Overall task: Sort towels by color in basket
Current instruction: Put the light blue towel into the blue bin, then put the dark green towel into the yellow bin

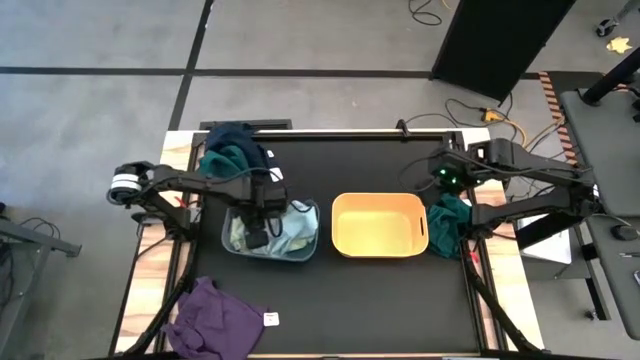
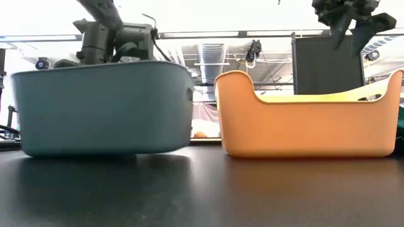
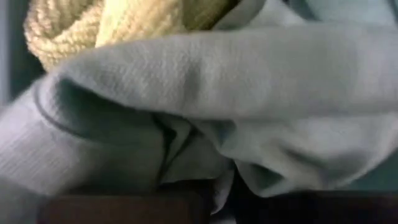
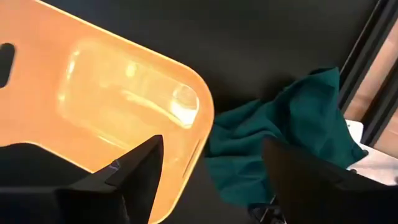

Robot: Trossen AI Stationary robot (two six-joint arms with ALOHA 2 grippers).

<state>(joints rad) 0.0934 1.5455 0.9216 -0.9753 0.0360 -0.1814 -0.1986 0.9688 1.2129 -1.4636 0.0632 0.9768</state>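
My left claw (image 1: pixel 262 232) is down in the grey tub (image 1: pixel 232 243), clenched among soft pale blue and green towels (image 3: pixel 217 106), perhaps pinching a fold. My right claw (image 4: pixel 211 168) hangs spread above the crumpled dark teal towel (image 4: pixel 292 134) beside the orange tub (image 1: pixel 345 243).

1. The left arm reaches from the 9 o'clock side of the tabletop toward its middle, wrist bent down.
2. The left tool (image 1: pixel 262 225) is sunk low and pressed into soft cloth; its fingers are closed.
3. The right arm reaches in from 3 o'clock, folded back at the elbow, wrist raised high.
4. The right tool (image 4: pixel 208 171) hangs above the tabletop, fingers (image 4: pixel 140 171) spread apart, holding nothing.
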